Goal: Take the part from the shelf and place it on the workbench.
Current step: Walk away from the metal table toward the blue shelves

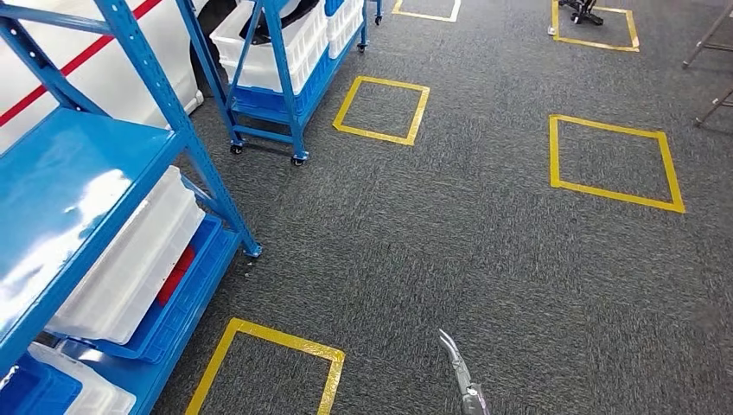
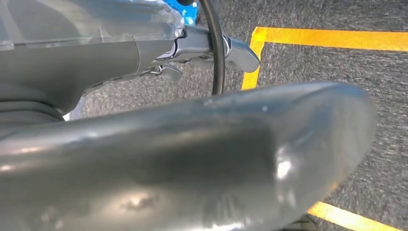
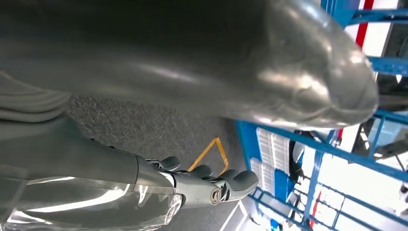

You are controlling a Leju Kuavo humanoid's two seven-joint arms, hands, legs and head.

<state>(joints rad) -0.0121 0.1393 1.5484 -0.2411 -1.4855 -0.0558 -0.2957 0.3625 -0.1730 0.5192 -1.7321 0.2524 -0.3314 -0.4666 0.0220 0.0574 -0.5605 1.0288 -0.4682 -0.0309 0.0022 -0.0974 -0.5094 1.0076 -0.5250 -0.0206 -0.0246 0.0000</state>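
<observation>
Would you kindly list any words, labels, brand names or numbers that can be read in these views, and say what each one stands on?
None: no view shows readable text.
The white bins and blue shelf bear no visible label.
The yellow tape squares on the carpet are plain outlines.
The red stripe on the white wall carries no lettering.

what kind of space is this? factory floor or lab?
Probably an indoor test or training area laid out like a small warehouse: blue steel shelving holding white plastic bins, grey carpet, and yellow tape squares marking positions on the floor.

Grey carpet (image 1: pixel 484 251), yellow taped squares (image 1: pixel 615 162)
</observation>
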